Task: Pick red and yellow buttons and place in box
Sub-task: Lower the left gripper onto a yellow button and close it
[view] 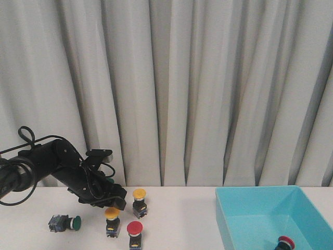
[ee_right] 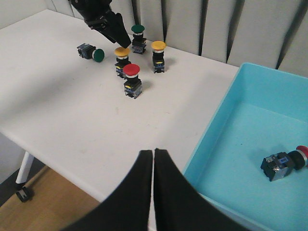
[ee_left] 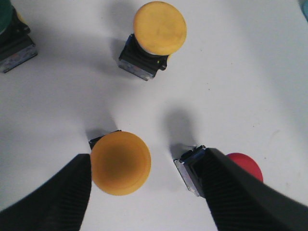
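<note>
My left gripper [ee_left: 147,159] is open and low over the table, straddling a yellow button [ee_left: 120,162] that stands upright close to one finger. A red button [ee_left: 246,166] is half hidden behind the other finger. A second yellow button [ee_left: 159,28] stands beyond them. From the front, the left gripper [view: 115,202] hangs just above the yellow button [view: 112,213], with the red button [view: 135,228] and the other yellow button [view: 139,194] beside it. The turquoise box [view: 255,219] at the right holds one red button [view: 285,242] on its side. My right gripper [ee_right: 153,152] is shut, empty, near the box [ee_right: 240,134].
A green button [view: 65,223] lies on its side left of the cluster, and another green one [ee_right: 138,29] stands behind it near the curtain. The table's front edge [ee_right: 72,173] runs just below the right gripper, with floor beyond it.
</note>
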`<state>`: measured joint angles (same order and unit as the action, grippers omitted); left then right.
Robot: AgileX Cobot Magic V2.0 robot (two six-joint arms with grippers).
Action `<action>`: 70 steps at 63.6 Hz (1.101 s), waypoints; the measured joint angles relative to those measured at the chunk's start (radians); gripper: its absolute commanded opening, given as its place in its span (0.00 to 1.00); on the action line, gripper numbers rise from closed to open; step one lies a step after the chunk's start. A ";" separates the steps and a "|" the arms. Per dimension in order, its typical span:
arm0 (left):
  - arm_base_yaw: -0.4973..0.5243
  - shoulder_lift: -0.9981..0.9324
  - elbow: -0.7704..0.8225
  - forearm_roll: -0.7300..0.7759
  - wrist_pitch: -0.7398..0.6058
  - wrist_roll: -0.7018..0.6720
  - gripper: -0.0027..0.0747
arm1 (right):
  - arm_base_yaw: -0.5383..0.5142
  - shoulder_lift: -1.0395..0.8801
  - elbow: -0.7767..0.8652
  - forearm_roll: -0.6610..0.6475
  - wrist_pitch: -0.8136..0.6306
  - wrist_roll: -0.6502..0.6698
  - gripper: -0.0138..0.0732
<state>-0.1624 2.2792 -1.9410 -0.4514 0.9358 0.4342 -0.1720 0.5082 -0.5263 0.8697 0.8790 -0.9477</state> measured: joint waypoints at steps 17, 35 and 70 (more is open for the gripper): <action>0.000 0.011 0.000 0.009 -0.011 0.000 0.64 | 0.000 0.000 0.000 0.000 0.001 0.000 0.15; 0.000 0.011 0.000 0.030 -0.040 0.000 0.64 | 0.000 0.000 0.000 0.000 0.001 0.000 0.15; 0.000 0.052 -0.004 0.036 -0.042 0.000 0.64 | 0.000 0.000 0.000 0.000 0.001 0.000 0.15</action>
<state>-0.1624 2.3316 -1.9447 -0.4158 0.8937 0.4342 -0.1720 0.5082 -0.5263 0.8697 0.8798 -0.9477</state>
